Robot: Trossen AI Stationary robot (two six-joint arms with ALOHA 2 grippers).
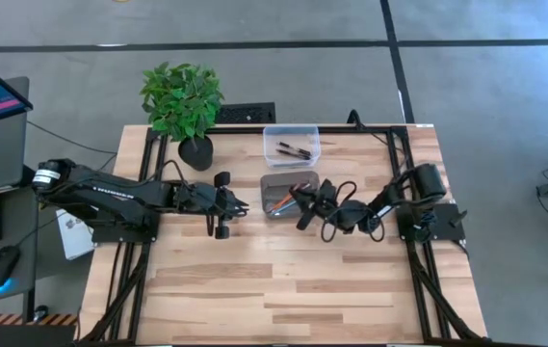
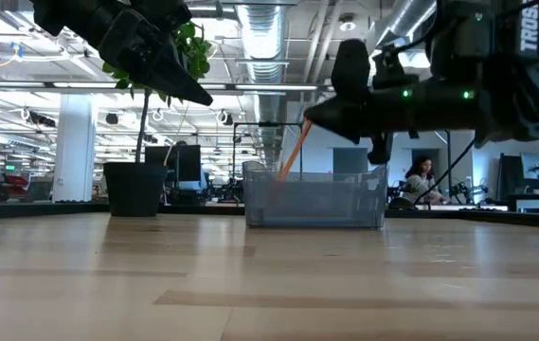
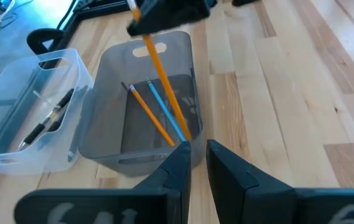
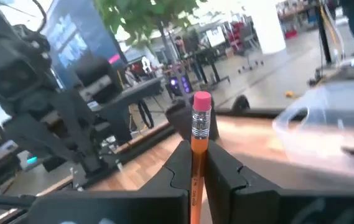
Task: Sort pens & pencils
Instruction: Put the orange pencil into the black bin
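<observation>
The grey bin [image 1: 272,180] [image 3: 111,134] holds an orange pencil [image 3: 152,115] and a light blue pencil [image 3: 164,109], both lying on its floor. A second orange pencil [image 3: 164,81] [image 2: 293,152] slants down into this bin from my right gripper [image 1: 300,200] [image 4: 196,163], which is shut on it above the bin. Black pens [image 1: 295,149] [image 3: 49,121] lie in the clear bin [image 1: 312,130] [image 3: 15,93] behind. My left gripper [image 1: 242,205] [image 3: 198,162] hovers left of the grey bin, its fingers a narrow gap apart and holding nothing. My right gripper pinches the orange pencil between its two fingers just below the metal band and pink eraser [image 4: 201,102], on the upper shaft [image 4: 198,146]. The fingers lie across the pencil. It hangs tilted, with its lower end [image 3: 183,127] down inside the grey bin; whether that end touches the floor I cannot tell.
A potted plant [image 1: 184,101] stands at the table's far left. Black frame rails [image 1: 404,164] run along both sides of the table. Bare wood [image 1: 283,280] fills the near half. A person [image 2: 421,180] sits in the room beyond the table.
</observation>
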